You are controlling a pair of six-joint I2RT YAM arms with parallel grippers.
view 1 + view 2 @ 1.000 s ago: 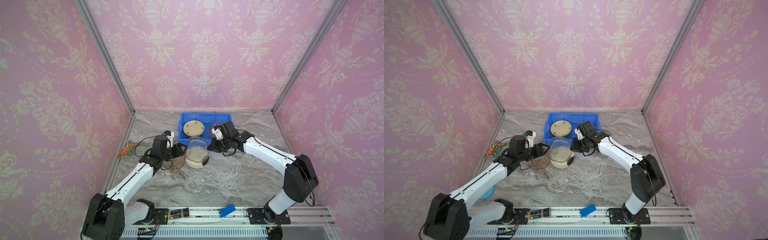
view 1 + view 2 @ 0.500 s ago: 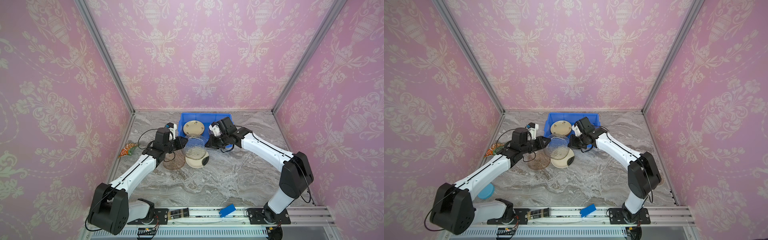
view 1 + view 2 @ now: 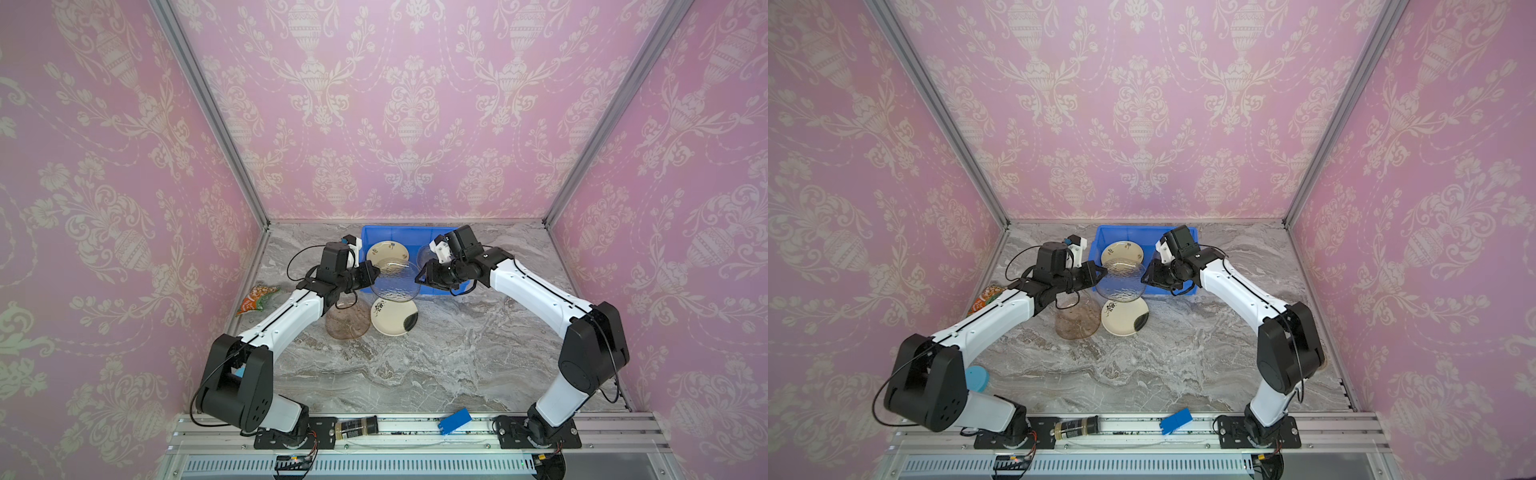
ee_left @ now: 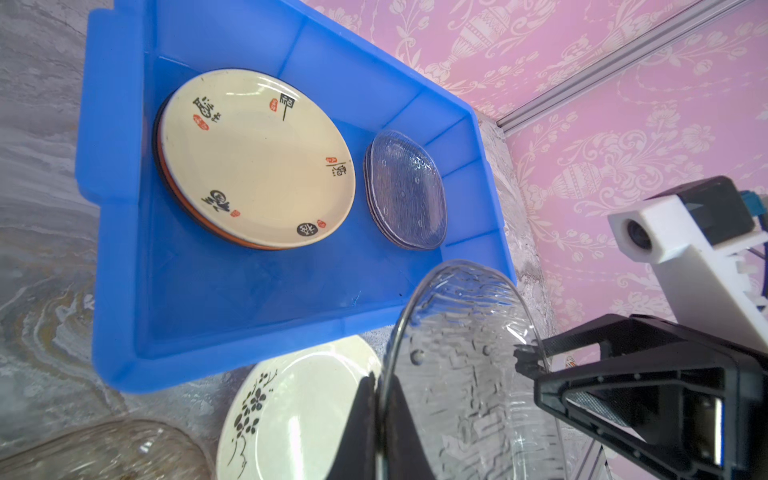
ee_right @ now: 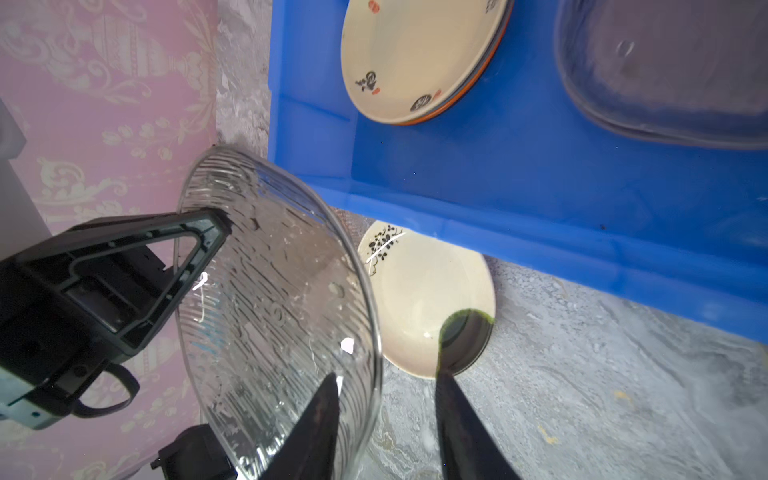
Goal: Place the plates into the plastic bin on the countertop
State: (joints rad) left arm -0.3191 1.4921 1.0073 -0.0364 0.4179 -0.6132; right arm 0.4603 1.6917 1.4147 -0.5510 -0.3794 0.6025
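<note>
Overhead, in both top views, we find the plastic bin (image 3: 415,229) against the counter's (image 3: 436,365) rear edge, with a cream plate (image 3: 387,253) lying inside. The clear glass plate (image 3: 395,280) hangs tilted above the bin's front wall, between the left claw (image 3: 376,272) and the right claw (image 3: 420,277). A flowered plate (image 3: 392,318) and an amber glass plate (image 3: 348,321) lie on the counter just before the bin.

From the left wrist view, we record the left claw (image 4: 378,386) pinching the clear glass plate (image 4: 465,353) at its rim.

From the right wrist view, we note the right claw (image 5: 386,378) spread, its fingers straddling the opposite rim with a gap showing.
</note>
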